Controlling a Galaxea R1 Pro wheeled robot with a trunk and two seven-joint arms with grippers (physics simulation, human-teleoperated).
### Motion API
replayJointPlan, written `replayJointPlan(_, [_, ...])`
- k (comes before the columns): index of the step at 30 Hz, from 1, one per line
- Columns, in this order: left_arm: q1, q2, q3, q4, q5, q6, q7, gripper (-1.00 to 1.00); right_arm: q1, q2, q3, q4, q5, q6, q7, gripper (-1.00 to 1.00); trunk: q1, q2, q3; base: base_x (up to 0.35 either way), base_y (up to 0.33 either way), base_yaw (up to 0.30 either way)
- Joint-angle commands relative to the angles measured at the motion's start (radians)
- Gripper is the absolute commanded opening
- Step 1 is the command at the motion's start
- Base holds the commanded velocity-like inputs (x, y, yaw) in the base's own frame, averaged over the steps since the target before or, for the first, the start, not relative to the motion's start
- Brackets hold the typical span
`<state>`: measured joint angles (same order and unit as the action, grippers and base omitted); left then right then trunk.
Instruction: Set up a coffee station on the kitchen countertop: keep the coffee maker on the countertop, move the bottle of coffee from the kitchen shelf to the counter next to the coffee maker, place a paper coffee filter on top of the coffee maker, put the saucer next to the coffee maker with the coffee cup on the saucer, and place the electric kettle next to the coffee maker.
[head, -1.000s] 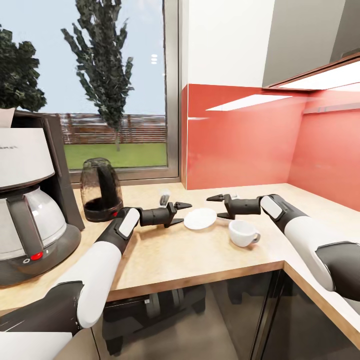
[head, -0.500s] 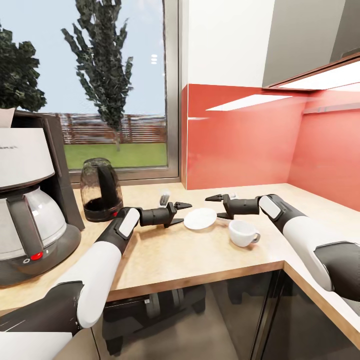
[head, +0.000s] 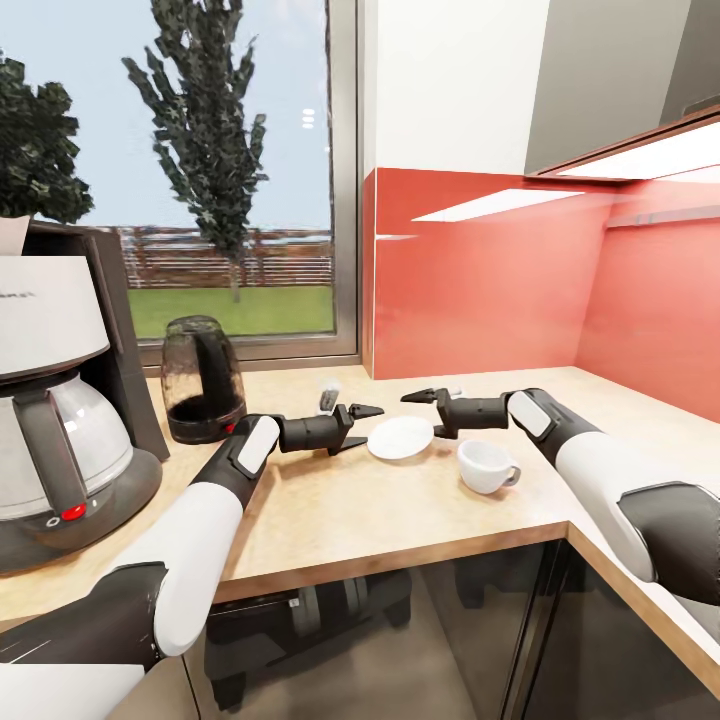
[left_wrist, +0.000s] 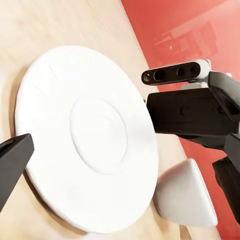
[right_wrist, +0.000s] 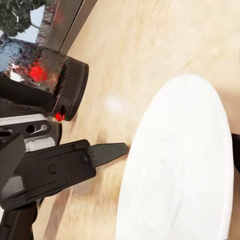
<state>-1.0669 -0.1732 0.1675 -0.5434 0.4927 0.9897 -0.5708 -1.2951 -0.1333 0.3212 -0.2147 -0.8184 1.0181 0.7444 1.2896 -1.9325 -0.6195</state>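
My counter (head: 400, 500) reads as light wood-grain, matt. The saucer (head: 400, 438) and coffee cup (head: 484, 465) look smooth white glazed ceramic; the electric kettle (head: 203, 378) is dark tinted glass on black plastic. My left pincer (head: 362, 428) is matt black plastic; the backsplash (head: 500, 280) is glossy red.

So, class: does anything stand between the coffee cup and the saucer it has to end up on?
Partly. The coffee cup sits on the countertop beside the saucer, bare wood between them. But the right gripper hangs at the saucer's far edge and the left gripper at its other side, crowding any approach from above.
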Motion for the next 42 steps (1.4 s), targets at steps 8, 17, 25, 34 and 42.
replayJointPlan(8, [-0.001, -0.001, 0.006, -0.001, -0.027, 0.000, -0.005, 1.00, -0.001, 0.005, 0.003, 0.000, 0.005, 0.000, 0.009, 1.00, 0.000, -0.001, -0.001, 0.000, 0.000, 0.000])
replayJointPlan(17, [-0.001, -0.001, 0.006, -0.002, -0.026, 0.000, -0.005, 1.00, -0.001, 0.012, 0.002, 0.000, 0.004, 0.000, 0.010, 1.00, 0.000, -0.001, -0.001, 0.000, 0.000, 0.000])
replayJointPlan(25, [-0.001, -0.001, 0.006, -0.003, -0.026, 0.000, -0.005, 1.00, -0.001, 0.012, 0.002, 0.000, 0.004, -0.001, 0.010, -1.00, 0.000, -0.001, -0.001, 0.000, 0.000, 0.000])
replayJointPlan(34, [-0.001, -0.001, 0.006, -0.003, -0.026, 0.000, -0.005, 1.00, -0.001, 0.011, 0.002, 0.000, 0.004, -0.001, 0.010, -1.00, 0.000, -0.001, -0.001, 0.000, 0.000, 0.000])
replayJointPlan(42, [-0.001, -0.001, 0.006, -0.007, -0.021, 0.000, -0.006, 1.00, 0.000, 0.011, 0.002, 0.000, 0.004, -0.001, 0.010, -1.00, 0.000, -0.001, -0.001, 0.000, 0.000, 0.000])
